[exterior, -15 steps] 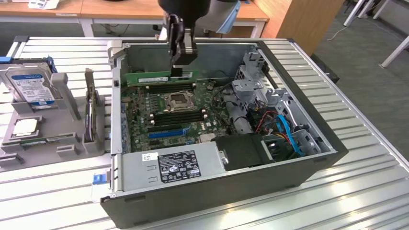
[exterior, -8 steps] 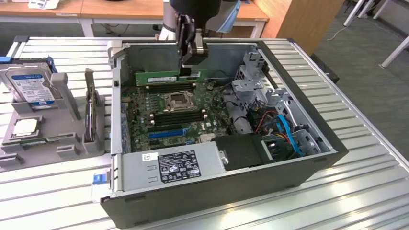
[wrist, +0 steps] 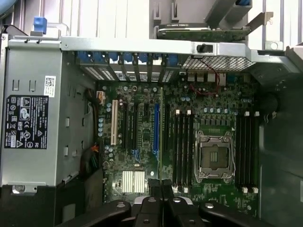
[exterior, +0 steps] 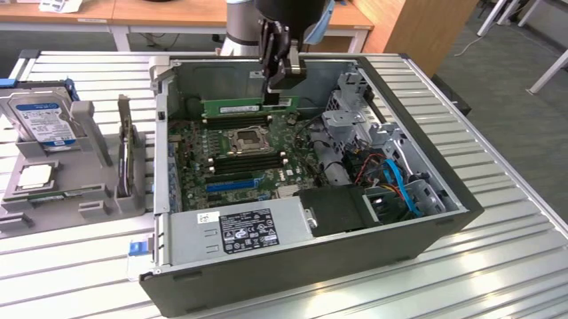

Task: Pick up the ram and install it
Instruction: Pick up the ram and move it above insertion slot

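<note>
The ram (exterior: 233,107) is a long green stick held level and on edge above the motherboard (exterior: 293,166), inside the open computer case (exterior: 426,232). My gripper (exterior: 278,98) is shut on the end of the stick towards the exterior view's right. In the wrist view the ram (wrist: 161,132) appears edge-on as a thin green line running out from between my fingertips (wrist: 155,187), with my gripper (wrist: 161,188) closed around it. It hangs above the black memory slots (wrist: 182,146) next to the processor socket (wrist: 214,157).
A grey holder (exterior: 89,193) at the exterior view's left carries a hard drive (exterior: 40,119), a silver processor chip (exterior: 36,176) and an upright card (exterior: 126,156). The power supply (exterior: 239,229), drive cage (exterior: 350,126) and blue cables (exterior: 401,189) crowd the case.
</note>
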Motion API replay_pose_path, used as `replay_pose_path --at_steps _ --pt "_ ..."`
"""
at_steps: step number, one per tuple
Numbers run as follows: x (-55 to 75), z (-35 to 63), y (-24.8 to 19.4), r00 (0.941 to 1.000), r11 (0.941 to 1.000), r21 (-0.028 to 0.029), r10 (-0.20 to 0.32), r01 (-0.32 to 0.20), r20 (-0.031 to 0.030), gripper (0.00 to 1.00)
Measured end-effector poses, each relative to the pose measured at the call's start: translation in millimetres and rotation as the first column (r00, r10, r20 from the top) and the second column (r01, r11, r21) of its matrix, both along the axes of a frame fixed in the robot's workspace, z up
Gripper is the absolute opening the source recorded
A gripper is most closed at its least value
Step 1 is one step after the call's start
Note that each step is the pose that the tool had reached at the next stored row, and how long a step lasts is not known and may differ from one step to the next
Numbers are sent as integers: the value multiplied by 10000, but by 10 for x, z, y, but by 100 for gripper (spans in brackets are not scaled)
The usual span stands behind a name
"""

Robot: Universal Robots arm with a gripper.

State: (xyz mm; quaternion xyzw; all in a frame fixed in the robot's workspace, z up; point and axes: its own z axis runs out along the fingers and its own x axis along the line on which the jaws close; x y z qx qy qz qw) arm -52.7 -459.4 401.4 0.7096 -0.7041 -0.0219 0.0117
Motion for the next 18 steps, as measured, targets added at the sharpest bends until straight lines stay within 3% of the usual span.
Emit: replay_pose_path --at_steps 10,18 --pt "29 -1 7 10000 10000 1 -1 1 1 12" --pt "28 -7 96 10000 10000 1 -1 1 0 12"
